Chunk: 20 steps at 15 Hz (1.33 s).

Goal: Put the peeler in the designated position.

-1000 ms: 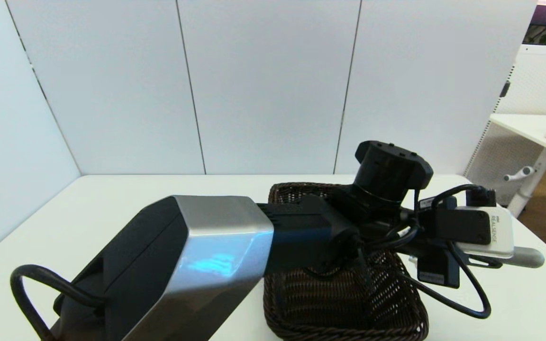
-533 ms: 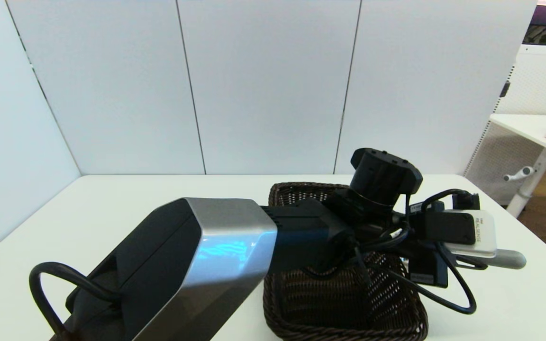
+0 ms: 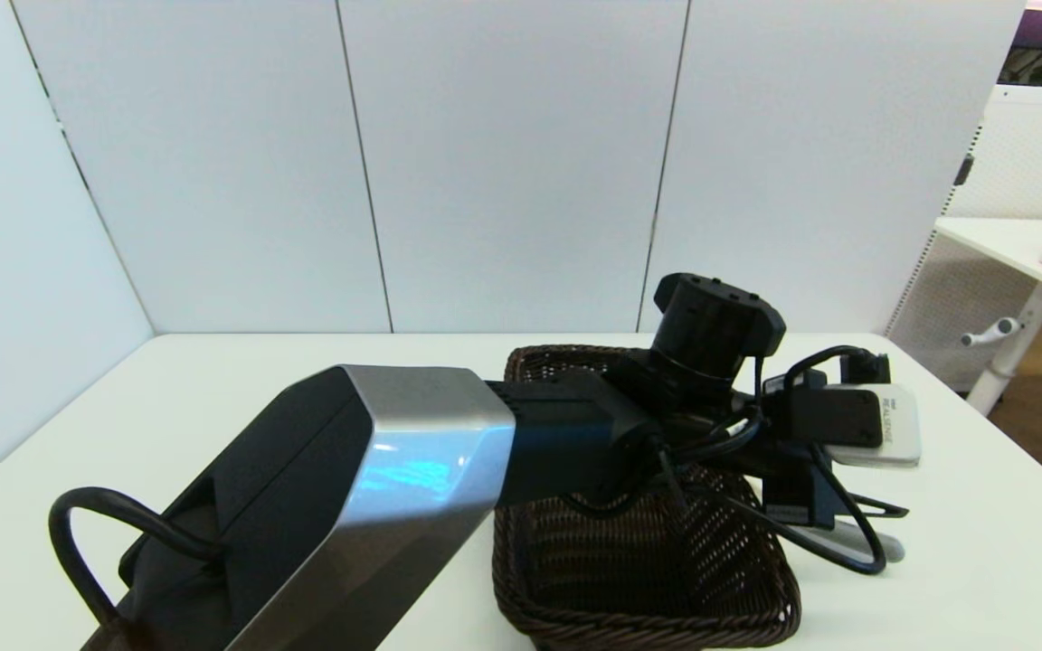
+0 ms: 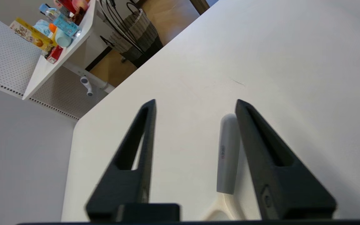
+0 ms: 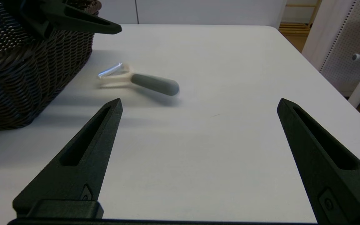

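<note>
The peeler (image 5: 155,84), with a grey handle, cream fork and metal blade, lies on the white table just right of the dark wicker basket (image 3: 648,624). Its blade end points toward the basket. In the head view only the peeler's handle tip (image 3: 883,546) shows, under my left wrist. My left arm reaches across the basket, and its gripper (image 4: 195,103) is open above the peeler. The handle (image 4: 228,153) lies between the fingers, close beside one of them. My right gripper (image 5: 198,103) is open and empty, low over the table in front of the peeler.
The woven wall of the basket (image 5: 27,78) stands close beside the peeler. One finger of the left gripper (image 5: 73,22) shows above the basket rim. The table's right edge (image 5: 295,50) is near, with a white shelf unit beyond it.
My left wrist has drawn back toward the basket. The peeler's handle, earlier sticking out to the right of the wrist, now shows lower and closer to the basket.
</note>
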{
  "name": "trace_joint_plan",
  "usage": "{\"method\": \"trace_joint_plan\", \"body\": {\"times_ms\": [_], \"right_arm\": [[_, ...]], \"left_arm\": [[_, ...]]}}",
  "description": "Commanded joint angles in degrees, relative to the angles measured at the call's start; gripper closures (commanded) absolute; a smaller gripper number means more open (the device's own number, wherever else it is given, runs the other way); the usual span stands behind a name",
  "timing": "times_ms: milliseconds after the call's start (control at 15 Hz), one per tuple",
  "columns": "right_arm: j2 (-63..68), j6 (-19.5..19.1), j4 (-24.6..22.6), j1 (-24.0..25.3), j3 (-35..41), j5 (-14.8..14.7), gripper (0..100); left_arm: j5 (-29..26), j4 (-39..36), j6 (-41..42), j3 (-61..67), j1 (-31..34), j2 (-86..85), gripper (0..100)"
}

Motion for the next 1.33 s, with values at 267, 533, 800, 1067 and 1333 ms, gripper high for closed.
{"method": "trace_joint_plan", "body": {"times_ms": [267, 533, 800, 1067, 1333], "right_arm": [[0.09, -0.04, 0.00, 0.01, 0.00, 0.02, 0], [0.00, -0.04, 0.00, 0.01, 0.00, 0.02, 0], [0.00, -0.04, 0.09, 0.01, 0.00, 0.02, 0], [0.00, -0.04, 0.00, 0.01, 0.00, 0.02, 0], [0.00, -0.04, 0.00, 0.01, 0.00, 0.02, 0]], "left_arm": [[1.53, 5.14, 0.49, -0.03, 0.32, -5.99, 0], [12.25, 26.06, 0.32, 0.58, 5.33, -20.67, 0], [25.00, 45.22, -2.93, 6.56, 17.37, -34.20, 0], [28.16, 46.54, -10.58, 23.79, 29.50, -45.36, 0], [28.34, 38.36, -21.57, 46.73, 41.27, -61.27, 0]]}}
